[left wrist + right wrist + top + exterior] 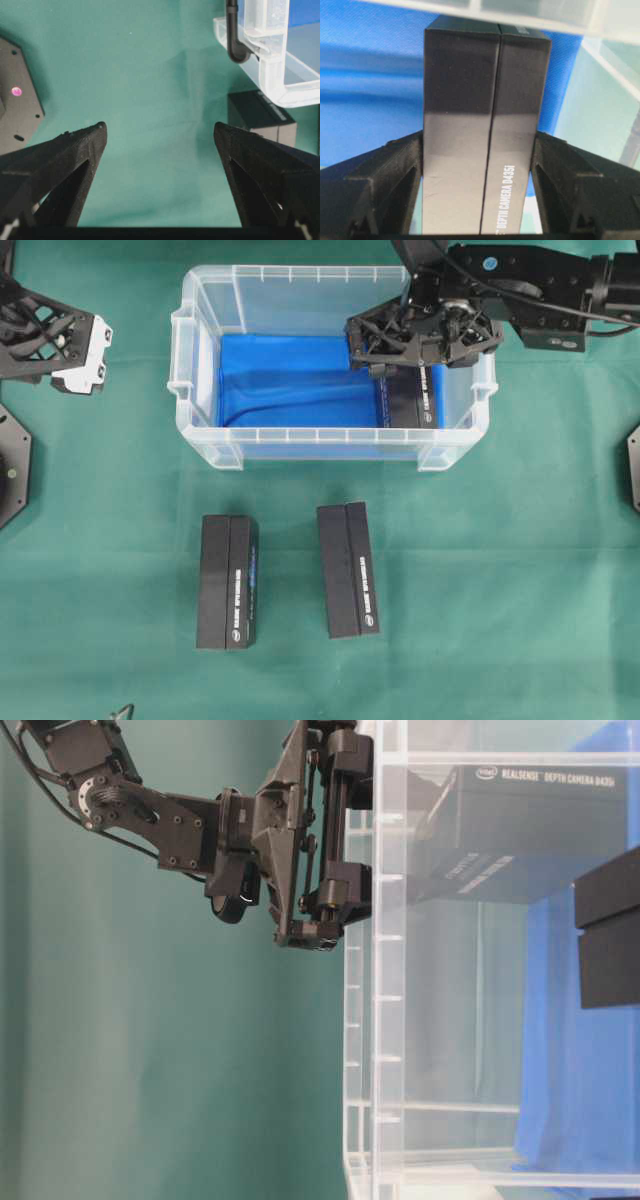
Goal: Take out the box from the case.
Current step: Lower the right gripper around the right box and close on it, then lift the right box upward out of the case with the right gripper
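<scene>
Right claw [480, 150] astride box [485, 125], long axis toward case [205, 440] front wall

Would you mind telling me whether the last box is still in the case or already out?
Inside. The box sits on the blue liner within the case walls, between the right hand's fingers.

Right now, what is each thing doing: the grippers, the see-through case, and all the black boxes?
Right gripper: inside the case, shut on the box.
Box in the case: lying on the blue liner, clamped between the fingers.
Left gripper: open, empty, above the green cloth.
Case: open-topped, sitting on the table.
Two boxes outside: lying flat in front of the case, untouched.
</scene>
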Motion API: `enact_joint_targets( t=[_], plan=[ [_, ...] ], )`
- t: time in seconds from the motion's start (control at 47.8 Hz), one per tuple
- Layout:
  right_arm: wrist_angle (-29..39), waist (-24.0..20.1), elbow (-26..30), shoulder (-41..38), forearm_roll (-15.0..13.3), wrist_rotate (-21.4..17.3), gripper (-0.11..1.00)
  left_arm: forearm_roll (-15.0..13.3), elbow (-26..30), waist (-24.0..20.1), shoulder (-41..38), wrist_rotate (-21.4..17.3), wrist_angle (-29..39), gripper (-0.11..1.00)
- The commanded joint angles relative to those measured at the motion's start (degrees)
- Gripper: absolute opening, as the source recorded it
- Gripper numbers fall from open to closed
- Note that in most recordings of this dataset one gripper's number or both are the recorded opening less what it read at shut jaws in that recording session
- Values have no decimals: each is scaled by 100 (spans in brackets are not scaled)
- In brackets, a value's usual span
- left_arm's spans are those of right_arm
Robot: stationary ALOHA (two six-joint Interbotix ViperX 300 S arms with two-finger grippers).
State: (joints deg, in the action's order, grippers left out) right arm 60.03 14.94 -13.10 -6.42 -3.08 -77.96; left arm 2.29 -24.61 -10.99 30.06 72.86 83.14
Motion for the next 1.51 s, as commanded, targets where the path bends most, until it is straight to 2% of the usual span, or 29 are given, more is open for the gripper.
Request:
enact_joint_targets(
  t=[0.0,0.523,0.816,1.486],
  plan=[
    [105,-53,70,26,44,0,64,0,149,9,26,9,-18,96],
    [334,-70,325,97,26,-9,64,9,149,88,26,88,-18,96],
    [1116,-70,817,255,18,-9,64,9,149,88,26,79,-18,96],
    [2329,-79,1863,747,-88,-9,64,9,149,88,26,79,-18,96]
  ],
)
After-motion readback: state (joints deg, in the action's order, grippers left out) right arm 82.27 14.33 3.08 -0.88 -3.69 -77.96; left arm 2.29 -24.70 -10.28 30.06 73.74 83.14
